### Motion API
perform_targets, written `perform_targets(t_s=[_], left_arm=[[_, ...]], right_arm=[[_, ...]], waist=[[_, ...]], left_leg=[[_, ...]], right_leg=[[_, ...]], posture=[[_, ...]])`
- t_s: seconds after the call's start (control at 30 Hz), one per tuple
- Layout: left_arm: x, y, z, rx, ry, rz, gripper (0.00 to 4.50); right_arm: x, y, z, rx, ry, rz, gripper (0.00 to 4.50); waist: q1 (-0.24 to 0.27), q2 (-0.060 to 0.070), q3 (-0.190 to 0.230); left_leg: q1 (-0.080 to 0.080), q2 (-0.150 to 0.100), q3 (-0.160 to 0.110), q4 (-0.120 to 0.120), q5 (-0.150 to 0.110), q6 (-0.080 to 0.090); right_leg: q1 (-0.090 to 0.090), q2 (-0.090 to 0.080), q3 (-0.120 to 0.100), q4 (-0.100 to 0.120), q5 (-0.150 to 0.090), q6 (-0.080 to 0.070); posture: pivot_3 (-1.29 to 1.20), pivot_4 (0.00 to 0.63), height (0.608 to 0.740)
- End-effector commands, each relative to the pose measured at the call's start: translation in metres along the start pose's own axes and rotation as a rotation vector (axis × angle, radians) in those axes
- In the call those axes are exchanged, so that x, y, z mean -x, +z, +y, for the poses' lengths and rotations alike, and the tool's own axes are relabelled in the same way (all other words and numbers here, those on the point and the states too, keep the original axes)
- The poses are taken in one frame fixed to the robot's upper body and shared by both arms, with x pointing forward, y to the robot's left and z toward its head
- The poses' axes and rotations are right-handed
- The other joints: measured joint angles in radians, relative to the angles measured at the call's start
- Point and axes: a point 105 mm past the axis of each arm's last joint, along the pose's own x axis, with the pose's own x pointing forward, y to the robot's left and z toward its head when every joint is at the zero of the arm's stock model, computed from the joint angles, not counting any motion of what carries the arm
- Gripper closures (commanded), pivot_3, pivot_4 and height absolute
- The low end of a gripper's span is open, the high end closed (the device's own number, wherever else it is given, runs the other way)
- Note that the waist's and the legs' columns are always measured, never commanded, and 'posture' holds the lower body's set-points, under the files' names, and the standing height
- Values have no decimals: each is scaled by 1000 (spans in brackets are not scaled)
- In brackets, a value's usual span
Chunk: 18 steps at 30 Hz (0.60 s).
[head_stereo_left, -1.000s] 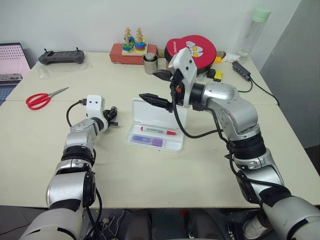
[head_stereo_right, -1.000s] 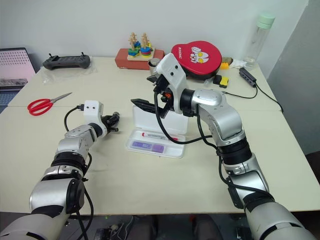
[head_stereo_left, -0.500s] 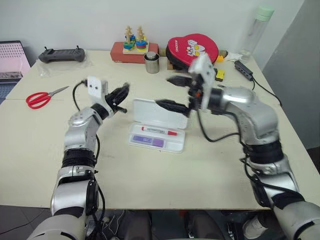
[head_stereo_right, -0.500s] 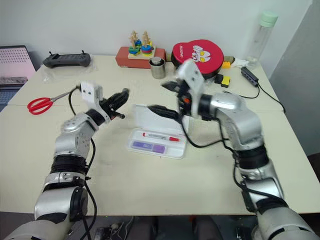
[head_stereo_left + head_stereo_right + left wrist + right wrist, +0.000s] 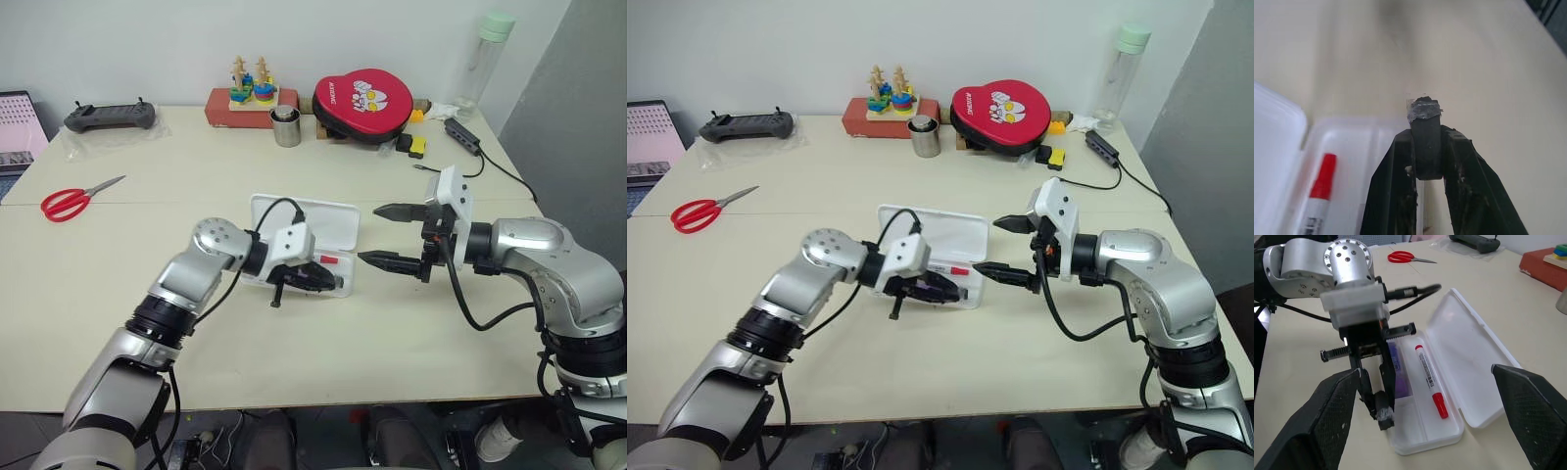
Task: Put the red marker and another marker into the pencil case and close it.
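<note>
The white pencil case [image 5: 338, 227] lies open at the table's middle, its lid [image 5: 1469, 367] folded back. In its tray lie the red marker [image 5: 1428, 376] and a purple highlighter [image 5: 1396, 363], which my left gripper partly hides. My left gripper [image 5: 329, 282] is shut on a small dark thing and hangs low over the tray's front part, pointing right. The left wrist view shows its closed fingers [image 5: 1426, 147] beside the marker's red cap [image 5: 1322, 176]. My right gripper [image 5: 384, 235] is open and empty, just right of the case and above the table.
Red scissors [image 5: 69, 201] lie at the far left. Along the back stand a black controller [image 5: 108, 117], a stacking toy on a red box [image 5: 245, 98], a metal cup [image 5: 286, 127], a red round pouch [image 5: 364, 98] and a bottle [image 5: 487, 54]. A cable [image 5: 490, 166] runs along the right.
My left gripper has swung from left of the case to over its tray, turning to point right. My right gripper has drawn back from the lid to the case's right, lower down.
</note>
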Motion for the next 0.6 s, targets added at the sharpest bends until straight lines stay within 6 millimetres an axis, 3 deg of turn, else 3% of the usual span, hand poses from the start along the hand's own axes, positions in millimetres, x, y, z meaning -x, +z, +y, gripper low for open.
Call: perform_targets(t_s=[0.03, 0.27, 0.43, 0.5, 0.6], left_arm=[[-2, 8, 10, -64, 22, 11, 4068], [-6, 14, 24, -77, 83, -11, 4068], [-7, 10, 20, -69, 66, 13, 4068], [-7, 11, 21, -54, 79, 1, 3374], [-6, 10, 22, -66, 92, 17, 2780]], right_arm=[[9, 13, 3, 37, -32, -35, 0], [10, 12, 5, 27, -43, -33, 0], [9, 12, 5, 26, -37, -35, 0], [8, 12, 5, 26, -35, -35, 0], [7, 12, 4, 25, -32, -37, 0]], waist=[[2, 0, 0], [12, 0, 0], [12, 0, 0], [12, 0, 0], [14, 0, 0]], left_leg=[[0, 0, 0, 0, 0, 0], [-2, 0, -1, 0, 0, 0], [-2, 0, -1, 0, 0, 0], [-2, 0, -1, 0, 0, 0], [-2, 0, -1, 0, 0, 0]], right_leg=[[0, 0, 0, 0, 0, 0], [-1, 0, -1, 0, 0, -1], [-1, 0, -1, 0, 0, -1], [-1, 0, -1, 0, 0, 0], [-1, 0, -1, 0, 0, -1]], posture=[[0, 150, 740], [0, 150, 740], [0, 150, 740], [0, 150, 740], [0, 150, 740]])
